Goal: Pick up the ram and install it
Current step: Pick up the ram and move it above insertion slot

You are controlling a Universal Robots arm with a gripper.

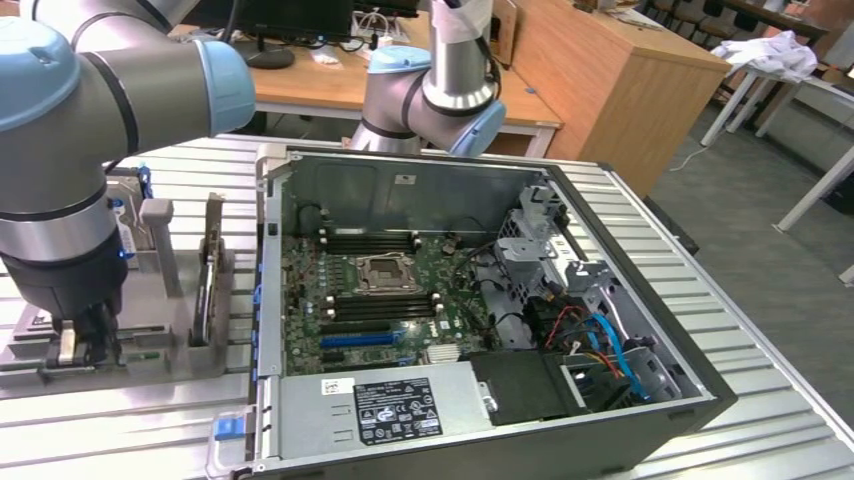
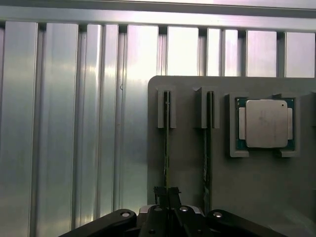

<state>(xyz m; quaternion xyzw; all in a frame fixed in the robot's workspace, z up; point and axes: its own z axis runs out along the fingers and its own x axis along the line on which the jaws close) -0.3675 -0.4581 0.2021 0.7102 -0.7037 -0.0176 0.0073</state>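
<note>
Where the gripper (image 2: 167, 193) is positioned over the grey holder (image 2: 256, 197), its fingers are found drawn together and clamped on the ram (image 2: 167, 148), which is stood edge-on in its slot. A second stick (image 2: 208, 148) is seated just beside it, with a square silver chip (image 2: 266, 123) beyond. The open computer case (image 1: 601, 440) is set to the exterior view's right of the holder.

The ram (image 2: 167, 148): a thin green stick, edge-on, standing upright in a slot of the grey holder (image 2: 187, 148).
</note>
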